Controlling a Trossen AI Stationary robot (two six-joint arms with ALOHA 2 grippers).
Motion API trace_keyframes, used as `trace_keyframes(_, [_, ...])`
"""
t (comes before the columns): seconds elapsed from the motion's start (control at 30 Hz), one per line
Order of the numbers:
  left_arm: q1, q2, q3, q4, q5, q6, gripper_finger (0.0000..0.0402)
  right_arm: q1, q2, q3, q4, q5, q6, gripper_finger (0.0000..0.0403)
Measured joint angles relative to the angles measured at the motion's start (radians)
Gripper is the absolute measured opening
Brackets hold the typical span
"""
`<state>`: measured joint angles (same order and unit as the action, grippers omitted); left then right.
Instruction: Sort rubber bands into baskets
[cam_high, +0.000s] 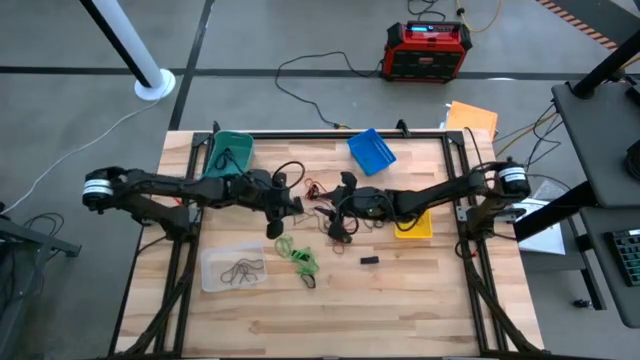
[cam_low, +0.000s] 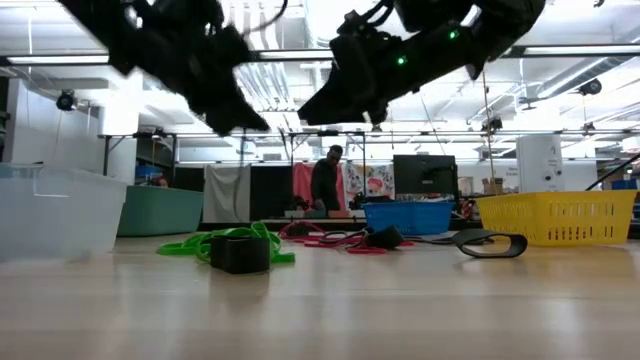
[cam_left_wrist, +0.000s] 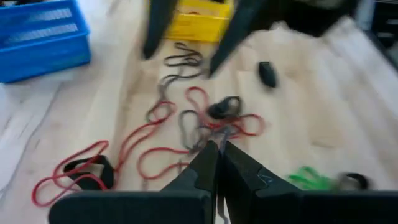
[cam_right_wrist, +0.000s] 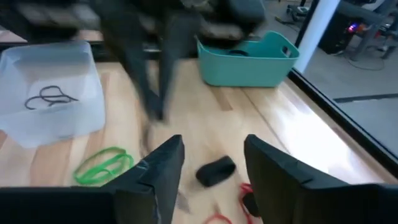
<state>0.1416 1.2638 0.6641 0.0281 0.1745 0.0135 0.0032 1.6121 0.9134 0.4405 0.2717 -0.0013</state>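
Note:
Red rubber bands (cam_left_wrist: 124, 152) and a black one (cam_left_wrist: 224, 107) lie tangled on the table's middle. Green bands (cam_high: 300, 258) lie nearer the front edge. My left gripper (cam_left_wrist: 217, 152) is shut and hovers above the red tangle (cam_high: 277, 225). My right gripper (cam_right_wrist: 211, 165) is open above a black band lump (cam_right_wrist: 216, 169), clear of it. The clear basket (cam_right_wrist: 50, 87) holds dark bands (cam_right_wrist: 46, 96). The teal basket (cam_high: 228, 150), blue basket (cam_high: 371, 150) and yellow basket (cam_high: 415, 225) stand around the pile. My left gripper has a thin dark strand (cam_left_wrist: 221, 132) right at its shut fingertips. I cannot tell whether the fingers hold it or whether it lies on the table beneath them.
A small black block (cam_high: 370, 260) lies on the wood to the right of the green bands and shows up close in the low view (cam_low: 240, 253). Black frame rails run along the table's left and right sides. A person (cam_low: 325, 182) stands far behind the table.

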Motion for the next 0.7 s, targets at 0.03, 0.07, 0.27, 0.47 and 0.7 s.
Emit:
trace_keyframes(0.03, [-0.016, -0.024, 0.038, -0.081, 0.002, 0.000, 0.0000, -0.002, -0.014, 0.000, -0.024, 0.009, -0.001, 0.0172])
trace_keyframes(0.07, [-0.034, -0.047, 0.075, -0.171, 0.012, 0.003, 0.0000, -0.005, -0.025, 0.000, -0.047, 0.019, -0.007, 0.0177])
trace_keyframes(0.27, [-0.145, -0.139, 0.328, -0.737, 0.050, -0.006, 0.0000, -0.015, -0.063, -0.003, -0.110, 0.028, -0.022, 0.0190])
trace_keyframes(0.47, [-0.209, -0.149, 0.482, -1.187, 0.049, -0.228, 0.0000, -0.015, -0.044, -0.004, -0.106, 0.027, -0.026, 0.0188])
trace_keyframes(0.7, [-0.220, -0.172, 0.384, -1.272, 0.058, -0.371, 0.0000, -0.017, -0.015, -0.005, -0.110, 0.027, -0.025, 0.0187])
